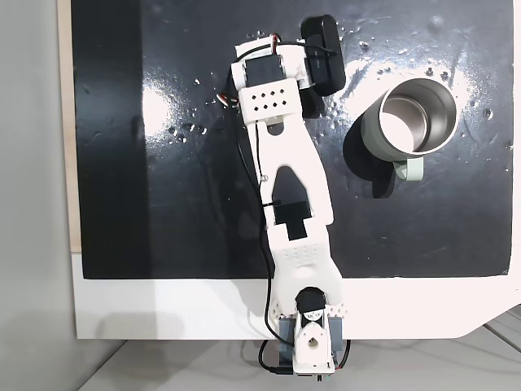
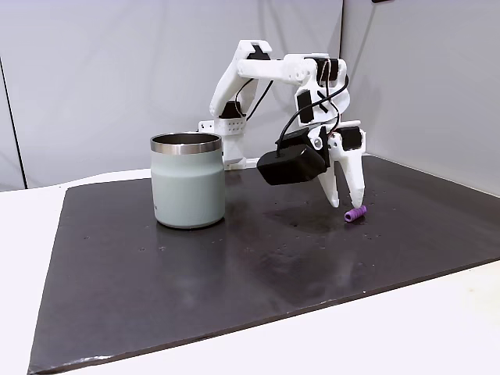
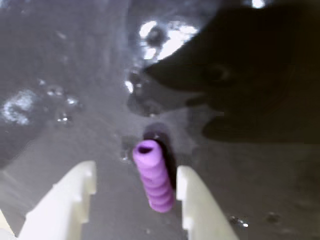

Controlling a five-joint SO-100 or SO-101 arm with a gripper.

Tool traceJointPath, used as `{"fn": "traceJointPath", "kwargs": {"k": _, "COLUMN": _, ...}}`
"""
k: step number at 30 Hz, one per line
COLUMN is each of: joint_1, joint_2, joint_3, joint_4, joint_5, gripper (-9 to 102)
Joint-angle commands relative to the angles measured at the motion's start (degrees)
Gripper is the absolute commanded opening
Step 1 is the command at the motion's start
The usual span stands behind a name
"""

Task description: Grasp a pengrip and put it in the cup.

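I had the gripper (image 3: 135, 195) open, empty, fingers straddling the pengrip (image 3: 154, 177) on the mat, cup (image 2: 188, 181) well apart — pre-grasp; next prob. needed closing.

A white surface (image 1: 163, 309) is carrying a glossy black mat (image 1: 163, 204) that is covering most of it, leaving a white strip along the bottom edge in a fixed view. The cup (image 2: 188, 181) is standing upright on the mat, and the pengrip (image 2: 355, 213) is lying on its side on the mat, well apart from the cup. The arm's base (image 1: 313, 342) is sitting at the white edge
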Motion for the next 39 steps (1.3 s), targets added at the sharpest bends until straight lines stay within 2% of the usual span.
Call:
{"fn": "traceJointPath", "kwargs": {"k": 1, "joint_1": -0.5, "joint_2": -0.3, "joint_3": -5.1, "joint_4": -1.9, "joint_5": -0.8, "gripper": 22}}
{"fn": "traceJointPath", "kwargs": {"k": 19, "joint_1": -3.8, "joint_2": -6.2, "joint_3": -6.6, "joint_4": -1.6, "joint_5": -4.7, "gripper": 22}}
{"fn": "traceJointPath", "kwargs": {"k": 24, "joint_1": -4.6, "joint_2": -7.3, "joint_3": -7.3, "joint_4": -1.3, "joint_5": -5.7, "gripper": 17}}
{"fn": "traceJointPath", "kwargs": {"k": 30, "joint_1": -4.6, "joint_2": -7.6, "joint_3": -7.7, "joint_4": -0.6, "joint_5": -4.0, "gripper": 0}}
{"fn": "traceJointPath", "kwargs": {"k": 39, "joint_1": -3.3, "joint_2": -5.0, "joint_3": -9.6, "joint_4": 1.7, "joint_5": -0.4, "gripper": 0}}
